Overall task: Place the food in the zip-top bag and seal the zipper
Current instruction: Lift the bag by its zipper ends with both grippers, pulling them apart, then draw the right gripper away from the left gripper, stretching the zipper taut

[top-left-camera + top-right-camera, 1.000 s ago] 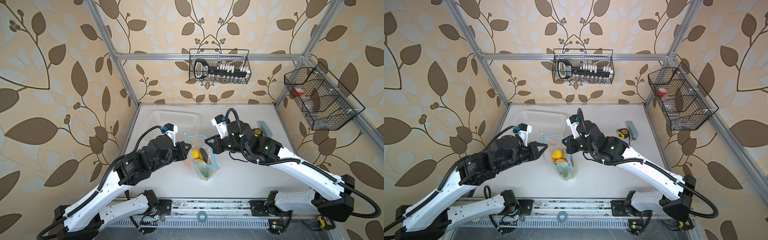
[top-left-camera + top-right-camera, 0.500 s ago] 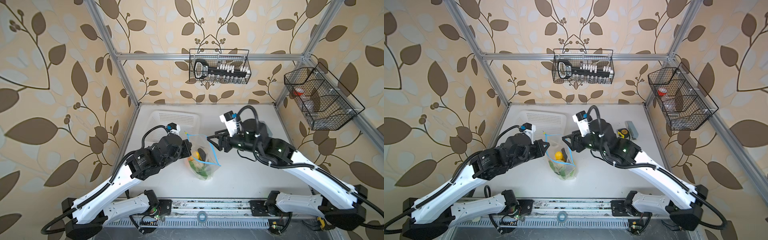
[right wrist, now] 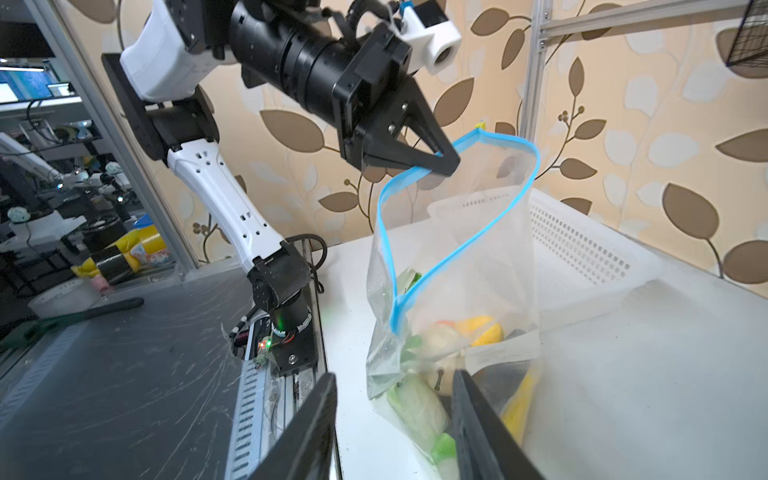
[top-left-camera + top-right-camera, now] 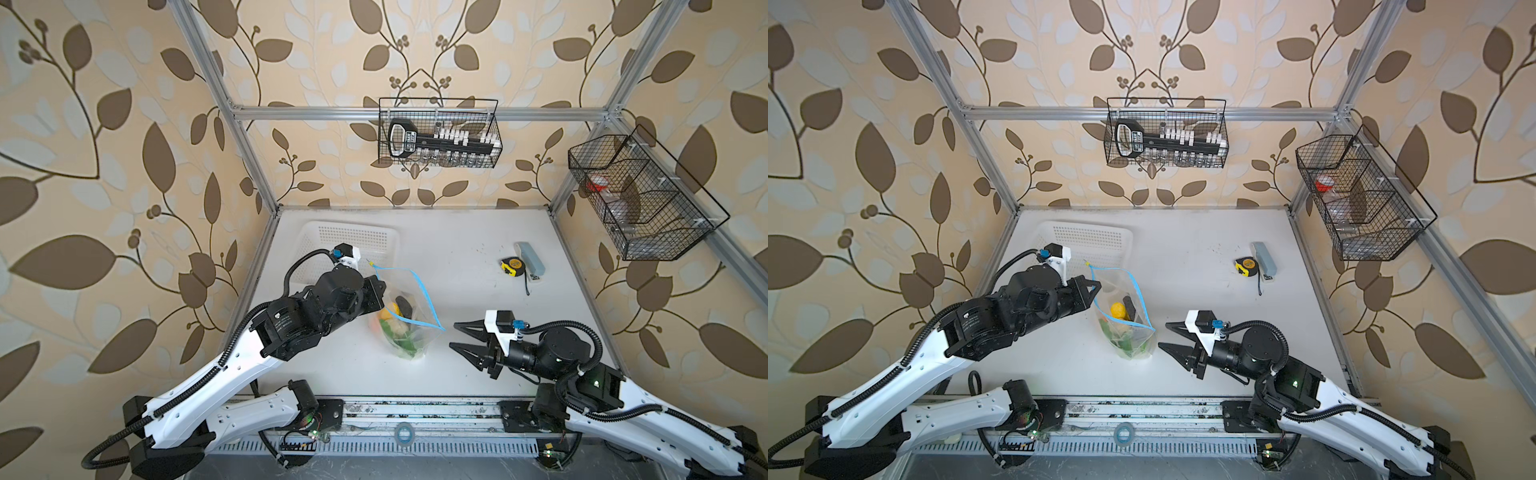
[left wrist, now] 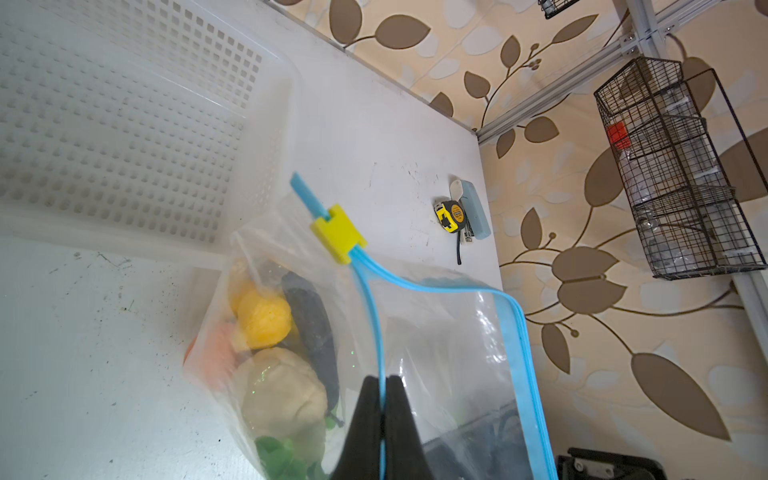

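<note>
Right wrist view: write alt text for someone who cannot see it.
The left claw, shut, pinches the blue zipper edge of a clear zip-top bag, holding its mouth open. Toy food fills the bag's bottom; the right claw stands open in the foreground, with a white perforated basket behind.

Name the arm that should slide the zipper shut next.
Probably left. The right gripper is open and empty beside the zip-top bag, while the left gripper is shut on the zipper edge, holding the mouth up. The yellow slider sits at the far end.
</note>
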Robot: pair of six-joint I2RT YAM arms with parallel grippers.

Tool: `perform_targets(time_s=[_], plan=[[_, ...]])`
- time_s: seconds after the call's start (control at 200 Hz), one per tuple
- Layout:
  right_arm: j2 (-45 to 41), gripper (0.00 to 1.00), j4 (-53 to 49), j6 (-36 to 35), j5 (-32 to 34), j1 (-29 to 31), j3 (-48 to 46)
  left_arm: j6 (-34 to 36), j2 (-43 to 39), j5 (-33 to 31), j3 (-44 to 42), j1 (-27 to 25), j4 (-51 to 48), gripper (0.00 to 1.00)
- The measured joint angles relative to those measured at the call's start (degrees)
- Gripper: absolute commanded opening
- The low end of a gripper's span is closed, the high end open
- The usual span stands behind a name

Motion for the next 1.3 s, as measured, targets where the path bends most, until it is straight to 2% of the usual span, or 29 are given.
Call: perform_targets(time_s=[0.125,0.35,0.725,1.035,1.305], plan=[[3.52,0.44,5.29,-2.51,0.33,2.19,-0.07,-0.07,-0.02,0.00,0.00,0.00,-0.02,0.00],[7.32,0.24,9.07,-5.27,2.73,3.85,-0.02,-0.09,-0.22,0.00,-0.02,0.00,-0.02,0.00],[9.18,0.00,9.92,-6.73,6.78,4.02,1.73,-0.11,-0.92,-0.04,-0.04,0.00,-0.07,0.00],[11.96,0.00,6.60,-9.09,7.85,3.34,8.41,-0.11,-2.97,-1.16,-0.04,0.00,-0.55,0.00],[15.74,0.00,4.07,-10.71,1.64,-6.21,14.60,-0.11,-3.37,-1.01,-0.04,-0.02,-1.49,0.00]])
